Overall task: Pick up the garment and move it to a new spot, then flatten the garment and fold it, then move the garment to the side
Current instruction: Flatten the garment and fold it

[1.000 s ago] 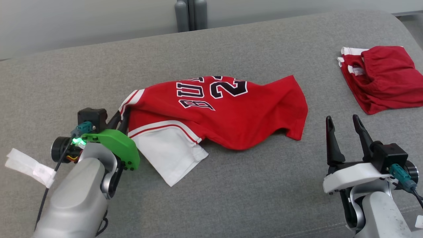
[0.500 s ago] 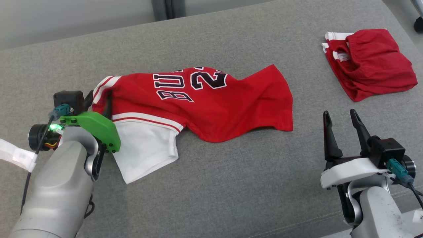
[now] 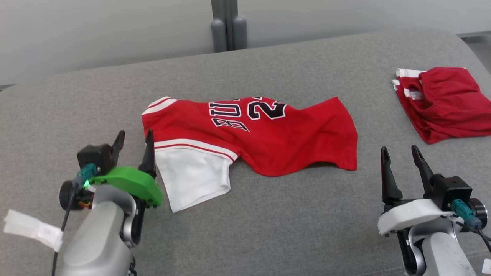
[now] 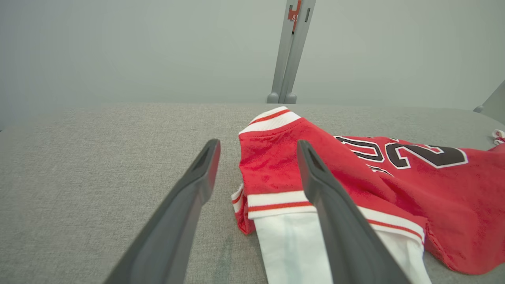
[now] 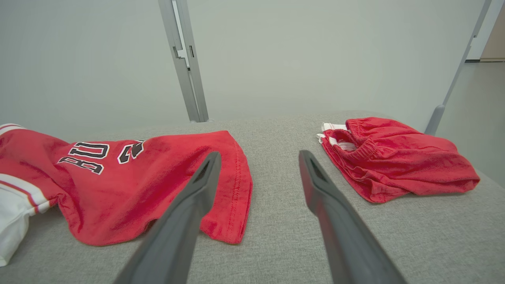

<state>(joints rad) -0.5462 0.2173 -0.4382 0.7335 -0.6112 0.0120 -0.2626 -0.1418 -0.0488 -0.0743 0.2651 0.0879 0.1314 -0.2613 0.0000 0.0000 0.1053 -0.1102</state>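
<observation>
A red jersey [image 3: 268,134] is lying crumpled in the middle of the frame on a grey padded surface [image 3: 268,230], its long axis running left to right, with a white panel [image 3: 191,180] showing at its lower left end. The left tool [image 3: 135,134], at the lower left of the head view, is standing with its fingers spread wide and gripping nothing. Its right finger is sitting just beside the jersey's striped left edge, though contact cannot be confirmed. The right tool [image 3: 398,149], at the lower right, is likewise spread and empty, set apart from the jersey's right hem corner, so the left arm is judged nearer. Black white-outlined lettering across the chest is reading "BU", then a "2" and part of another digit, the rest lost in folds. Red shorts [image 3: 448,101] are lying bunched at the upper right. A small red tag [image 4: 294,14] on the grey post [image 4: 288,59] behind is too small to read.
</observation>
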